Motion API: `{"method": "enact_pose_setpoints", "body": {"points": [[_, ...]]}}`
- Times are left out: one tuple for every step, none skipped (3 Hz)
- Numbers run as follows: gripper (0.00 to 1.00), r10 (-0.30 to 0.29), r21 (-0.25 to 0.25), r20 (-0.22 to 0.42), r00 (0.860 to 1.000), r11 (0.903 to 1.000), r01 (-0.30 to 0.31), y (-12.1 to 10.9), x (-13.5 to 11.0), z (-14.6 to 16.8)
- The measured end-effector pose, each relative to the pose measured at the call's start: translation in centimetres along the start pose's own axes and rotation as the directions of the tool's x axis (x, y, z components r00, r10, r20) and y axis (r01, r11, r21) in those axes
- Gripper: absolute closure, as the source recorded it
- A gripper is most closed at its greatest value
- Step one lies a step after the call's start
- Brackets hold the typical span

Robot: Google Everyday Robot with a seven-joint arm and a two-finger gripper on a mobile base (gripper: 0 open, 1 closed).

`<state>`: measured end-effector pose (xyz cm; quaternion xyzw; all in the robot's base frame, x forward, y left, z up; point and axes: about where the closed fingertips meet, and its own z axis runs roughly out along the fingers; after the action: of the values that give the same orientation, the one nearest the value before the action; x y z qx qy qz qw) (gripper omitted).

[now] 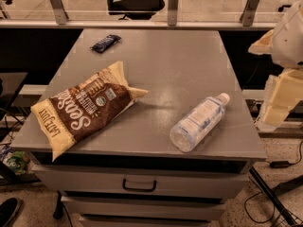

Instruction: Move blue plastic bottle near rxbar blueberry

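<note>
The blue plastic bottle (199, 122), clear with a white cap and a pale label, lies on its side at the front right of the grey table (175, 65), cap pointing to the back right. The rxbar blueberry (105, 42), a small dark navy bar, lies at the table's back left. My gripper (283, 96) is off the table's right edge, level with the bottle's cap and apart from it, holding nothing that I can see.
A brown-and-cream chip bag (83, 107) lies at the front left, left of the bottle and in front of the bar. The table has drawers (139, 186) below its front edge. A railing and an office chair (135, 1) stand behind the table.
</note>
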<state>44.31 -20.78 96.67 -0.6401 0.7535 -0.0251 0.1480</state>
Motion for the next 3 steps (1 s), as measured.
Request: {"method": "enact_pose_setpoints", "body": {"points": [[0.00,-0.107,-0.069,0.049,0.993,0.9915,0.111,-0.1,-1.1,2.6],[0.00,-0.217,-0.128,0.109,0.970,0.9648,0.230,0.0,-2.2,6.2],[0.00,-0.304,-0.162,0.145,0.942,0.9316,0.325,0.2,-3.4,9.0]]}}
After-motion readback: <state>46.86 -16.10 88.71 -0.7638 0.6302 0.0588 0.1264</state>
